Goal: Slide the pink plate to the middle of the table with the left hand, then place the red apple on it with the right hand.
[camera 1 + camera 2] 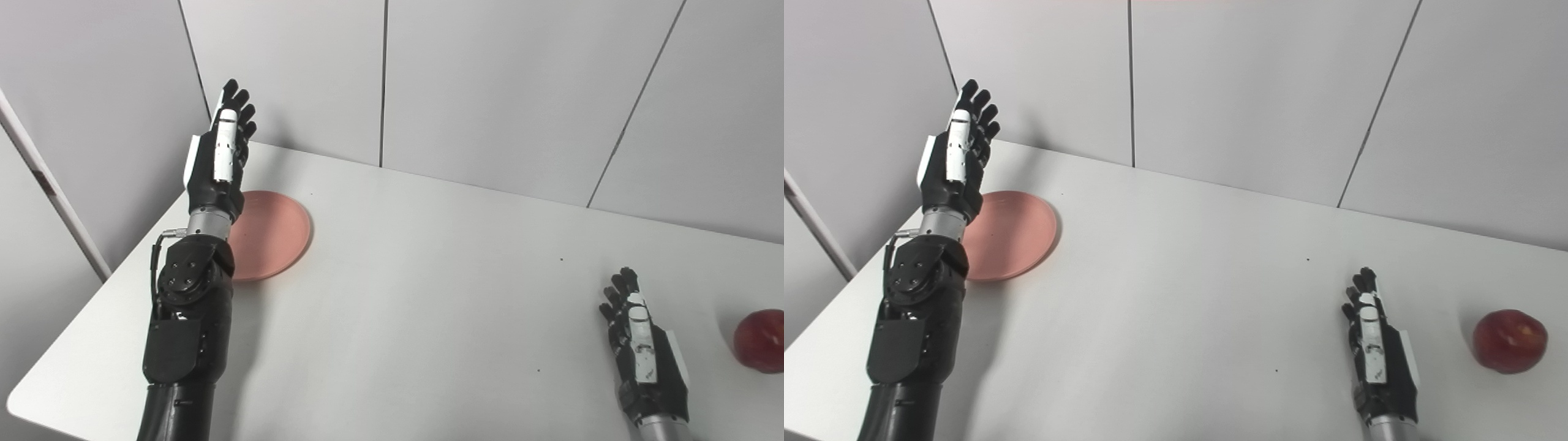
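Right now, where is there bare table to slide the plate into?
The wide middle between the pink plate and the right hand is bare. It is crowded at the left edge, where the left hand overlaps the plate, and far right by the red apple.

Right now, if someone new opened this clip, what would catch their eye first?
Probably the left hand, raised high with fingers apart above the far left corner of the white table, beside the pink plate lying near the left edge. Next, the red apple at the right edge, with the right hand open and low just to its left, not touching it.
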You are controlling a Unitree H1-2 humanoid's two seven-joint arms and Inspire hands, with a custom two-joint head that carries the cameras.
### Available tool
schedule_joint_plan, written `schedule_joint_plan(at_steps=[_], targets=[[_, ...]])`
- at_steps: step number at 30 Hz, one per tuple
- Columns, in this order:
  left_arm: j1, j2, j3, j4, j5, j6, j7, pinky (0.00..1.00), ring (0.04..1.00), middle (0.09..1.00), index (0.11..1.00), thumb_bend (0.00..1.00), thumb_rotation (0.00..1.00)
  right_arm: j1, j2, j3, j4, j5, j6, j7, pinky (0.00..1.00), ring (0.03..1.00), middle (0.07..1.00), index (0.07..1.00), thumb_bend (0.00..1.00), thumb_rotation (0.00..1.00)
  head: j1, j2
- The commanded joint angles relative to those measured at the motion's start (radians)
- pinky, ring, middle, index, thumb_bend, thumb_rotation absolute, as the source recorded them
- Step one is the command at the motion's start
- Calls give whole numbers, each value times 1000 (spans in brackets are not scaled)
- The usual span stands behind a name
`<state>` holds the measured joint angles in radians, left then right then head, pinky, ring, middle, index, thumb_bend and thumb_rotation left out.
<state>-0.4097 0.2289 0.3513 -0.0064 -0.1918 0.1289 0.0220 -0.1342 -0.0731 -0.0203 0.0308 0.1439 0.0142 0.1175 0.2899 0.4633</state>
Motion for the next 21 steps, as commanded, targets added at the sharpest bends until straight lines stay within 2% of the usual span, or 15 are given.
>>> schedule_joint_plan(at_steps=[1,7,21], targets=[[-41,28,13,-2,-14,-41,14,992,974,981,966,370,1000,-14,-7,-6,-22,4,-42,8,1000,1000,1000,1000,205,1000,-1,1],[-33,44,47,43,-44,-71,12,994,974,974,958,364,1000,-13,-9,-7,-29,0,-32,5,1000,1000,1000,1000,200,1000,5,3],[1,117,97,91,-55,-74,22,999,995,996,978,389,1000,-20,-10,-15,-12,17,-48,14,1000,1000,1000,1000,189,1000,13,1]])
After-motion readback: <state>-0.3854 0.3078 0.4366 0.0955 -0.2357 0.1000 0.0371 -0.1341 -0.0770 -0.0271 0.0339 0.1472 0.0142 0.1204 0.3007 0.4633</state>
